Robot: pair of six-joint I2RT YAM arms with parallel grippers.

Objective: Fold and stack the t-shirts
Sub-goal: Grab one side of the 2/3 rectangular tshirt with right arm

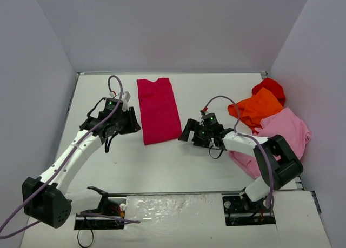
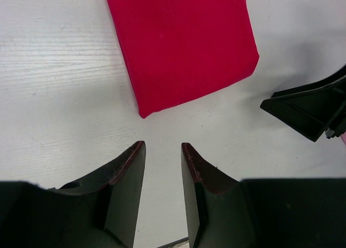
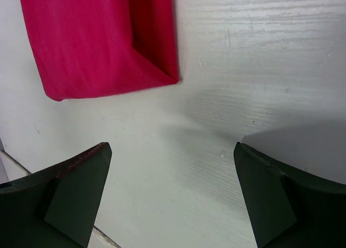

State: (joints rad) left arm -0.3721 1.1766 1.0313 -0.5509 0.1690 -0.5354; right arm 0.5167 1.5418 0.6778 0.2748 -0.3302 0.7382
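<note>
Left jaws stand narrowly parted, right jaws wide, both empty. The crimson shirt [image 1: 158,110] lies folded lengthwise on the surface [image 1: 162,167] between them; pinch its near hem [image 1: 162,139] evenly at both ends (thin layers slip) and carry it level toward the far end.

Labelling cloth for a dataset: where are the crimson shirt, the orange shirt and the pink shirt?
crimson shirt [image 1: 158,110]: top external view, middle of the folded strip.
orange shirt [image 1: 258,108]: top external view, centre.
pink shirt [image 1: 286,130]: top external view, upper middle.
</note>
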